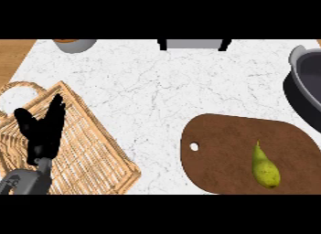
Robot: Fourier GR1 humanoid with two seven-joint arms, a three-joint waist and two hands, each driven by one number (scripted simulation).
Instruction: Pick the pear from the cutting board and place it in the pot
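The left hand [42,132] rests at the lower left over a wicker tray [88,155], fingers straight and apart, holding nothing. The pear [264,168] lies on the brown cutting board [223,141], near its lower right edge. The pot [314,87] sits at the right edge, bare marble counter [163,82] between.

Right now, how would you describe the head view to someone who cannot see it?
A green-yellow pear lies on a dark brown cutting board on a white marble counter, with a dark pot at the right edge. At left, the robot's left hand rests open over a wicker tray.
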